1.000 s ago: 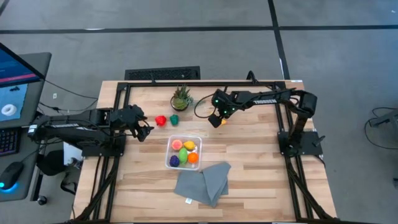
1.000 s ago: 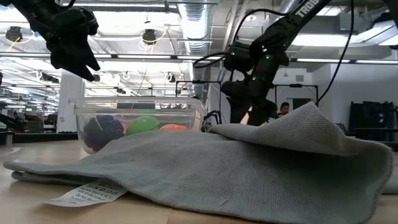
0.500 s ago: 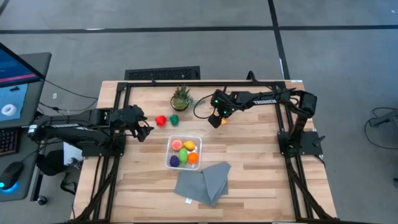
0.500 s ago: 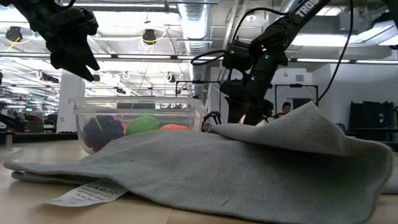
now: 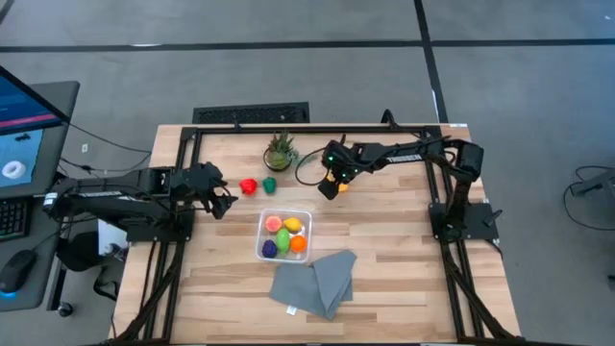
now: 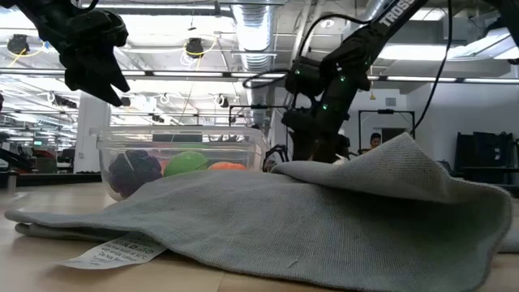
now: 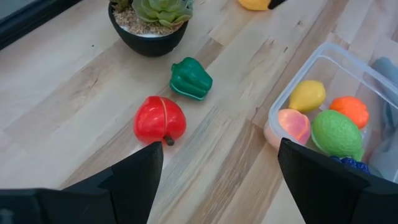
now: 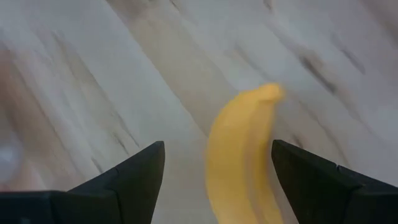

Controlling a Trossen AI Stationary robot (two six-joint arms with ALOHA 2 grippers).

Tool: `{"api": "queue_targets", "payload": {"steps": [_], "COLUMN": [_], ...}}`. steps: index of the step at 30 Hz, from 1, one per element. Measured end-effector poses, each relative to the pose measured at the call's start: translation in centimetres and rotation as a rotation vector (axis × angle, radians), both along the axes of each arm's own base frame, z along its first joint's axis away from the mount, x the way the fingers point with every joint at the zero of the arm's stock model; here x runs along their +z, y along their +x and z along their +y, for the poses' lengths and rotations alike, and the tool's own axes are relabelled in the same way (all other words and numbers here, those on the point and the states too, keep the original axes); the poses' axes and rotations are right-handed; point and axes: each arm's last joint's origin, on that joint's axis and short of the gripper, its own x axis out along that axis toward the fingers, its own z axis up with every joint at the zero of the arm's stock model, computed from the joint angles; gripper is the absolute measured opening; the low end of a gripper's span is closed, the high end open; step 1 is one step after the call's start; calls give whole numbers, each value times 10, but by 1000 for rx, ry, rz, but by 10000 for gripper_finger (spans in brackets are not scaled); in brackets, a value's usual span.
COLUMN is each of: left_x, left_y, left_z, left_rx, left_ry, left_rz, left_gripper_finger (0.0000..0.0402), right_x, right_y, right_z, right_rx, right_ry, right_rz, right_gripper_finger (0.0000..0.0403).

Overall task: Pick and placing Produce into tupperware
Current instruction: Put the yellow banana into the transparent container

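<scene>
The yellow banana (image 8: 245,155) lies on the wood between the spread fingers of my open right gripper (image 8: 217,168), nearer one finger and apart from both. In the high view this gripper (image 5: 332,185) is just right of the potted plant. The clear tupperware (image 5: 284,235) holds yellow, peach-pink, lime green, purple and orange pieces. A red fruit (image 7: 160,118) and a dark green pepper (image 7: 190,78) rest on the table ahead of my open left gripper (image 7: 219,162), which hovers left of the tupperware (image 5: 226,202).
A spiky potted plant (image 5: 280,151) stands near the far edge, close to the red and green pieces. A folded grey cloth (image 5: 315,282) lies near the tupperware's near side and fills the low view's foreground (image 6: 324,219). Bare wood shows on the table's right half.
My right gripper has moved a little toward the table's left, over the banana, with its fingers apart. The left arm and the produce have kept still.
</scene>
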Motion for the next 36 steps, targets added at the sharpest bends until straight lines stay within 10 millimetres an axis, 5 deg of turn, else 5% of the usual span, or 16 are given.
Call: {"api": "queue_targets", "payload": {"steps": [22,36], "left_x": [0,0], "left_y": [0,0], "left_z": [0,0], "left_rx": [-1,3], "left_ry": [-3,0], "left_rz": [-1,-1], "left_gripper_finger": [306,306], "right_x": [-16,-18], "right_y": [0,-1], "right_z": [-1,6], "right_rx": [7,52], "right_ry": [8,-15], "right_rz": [65,112], "right_gripper_finger": [316,273]}}
